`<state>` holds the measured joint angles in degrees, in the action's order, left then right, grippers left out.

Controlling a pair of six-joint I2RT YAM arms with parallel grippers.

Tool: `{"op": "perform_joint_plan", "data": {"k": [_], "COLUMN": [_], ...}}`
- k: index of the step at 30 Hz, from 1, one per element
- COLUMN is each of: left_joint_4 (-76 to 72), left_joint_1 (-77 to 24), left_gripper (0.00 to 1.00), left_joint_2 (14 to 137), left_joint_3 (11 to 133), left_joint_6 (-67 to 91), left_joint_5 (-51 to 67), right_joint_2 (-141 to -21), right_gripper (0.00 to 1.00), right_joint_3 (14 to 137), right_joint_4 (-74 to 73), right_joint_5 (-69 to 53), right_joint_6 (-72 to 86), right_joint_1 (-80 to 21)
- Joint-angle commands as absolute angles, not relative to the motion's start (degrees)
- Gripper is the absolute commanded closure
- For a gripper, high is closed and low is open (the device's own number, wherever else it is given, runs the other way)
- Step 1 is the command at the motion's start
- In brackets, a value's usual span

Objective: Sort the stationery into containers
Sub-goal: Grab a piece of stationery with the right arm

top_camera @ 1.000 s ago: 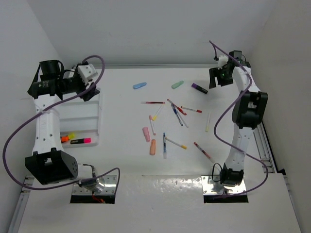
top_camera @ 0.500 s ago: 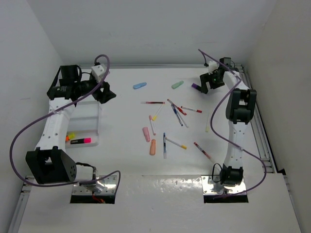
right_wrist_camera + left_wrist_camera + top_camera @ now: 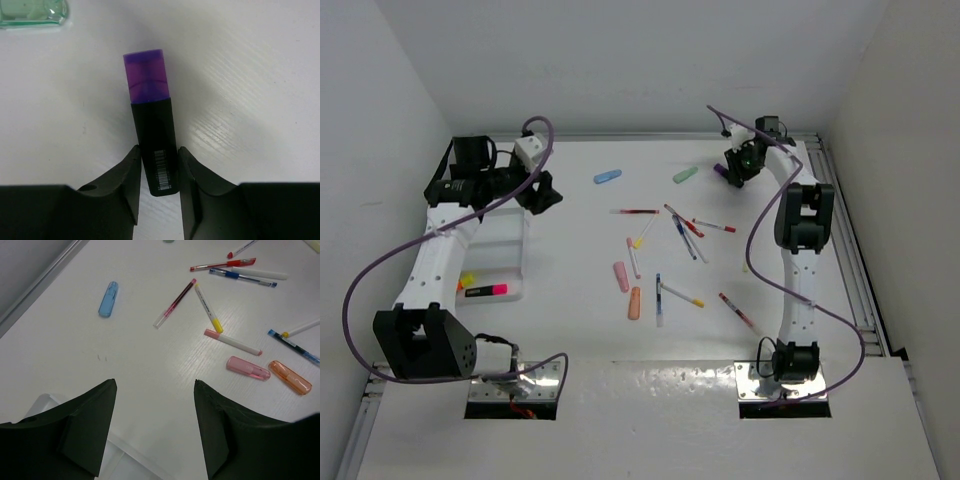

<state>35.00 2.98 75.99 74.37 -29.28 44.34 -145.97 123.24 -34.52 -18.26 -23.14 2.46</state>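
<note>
**Right jaws close on purple-capped highlighter**

Since a second ago the right gripper [image 3: 158,155] has moved a little left and down onto the black highlighter [image 3: 148,95]. The highlighter lies on the table [image 3: 570,330] near the green highlighter [image 3: 31,12], and the fingers pinch its barrel. The left gripper [image 3: 154,387] (now off the tray [image 3: 525,250]) hangs wide open, empty.

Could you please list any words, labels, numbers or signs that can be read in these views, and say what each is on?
No word or number can be read in any view.
Barcode sticker on the black highlighter: bars visible, any digits too small to read.
Scattered pens: any print too small and blurred to read.
</note>
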Motion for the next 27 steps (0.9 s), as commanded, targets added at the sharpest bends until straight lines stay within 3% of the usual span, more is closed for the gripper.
{"op": "perform_joint_plan", "data": {"k": [1, 7, 12, 20, 27], "left_joint_4": [33.7, 33.1, 27.2, 8.4, 1.0], "left_joint_1": [1.6, 0.6, -3.1, -5.4, -8.9], "left_gripper": [0.31, 0.31, 0.32, 0.38, 0.36], "left_joint_2": [73.6, 70.1, 64.8, 57.0, 60.3], "left_joint_3": [74.4, 72.4, 63.5, 47.5, 51.3], "left_joint_6": [-28.6, -26.2, -19.5, 7.6, 22.2], "left_joint_5": [44.3, 44.3, 44.7, 41.8, 37.5], "right_joint_2": [-146.5, -141.9, -138.1, -124.2, -108.8], "right_gripper": [0.71, 0.84, 1.00, 1.00, 1.00], "right_joint_3": [123.5, 117.2, 114.1, 105.5, 92.5], "right_joint_4": [-39.6, -44.6, -47.9, -47.3, -36.6], "right_joint_5": [-18.5, -17.9, -18.9, -29.5, -41.5], "right_joint_6": [-26.1, -29.1, -28.0, -13.1, 5.6], "right_joint_1": [2.0, 1.2, 0.9, 0.6, -4.1]}}
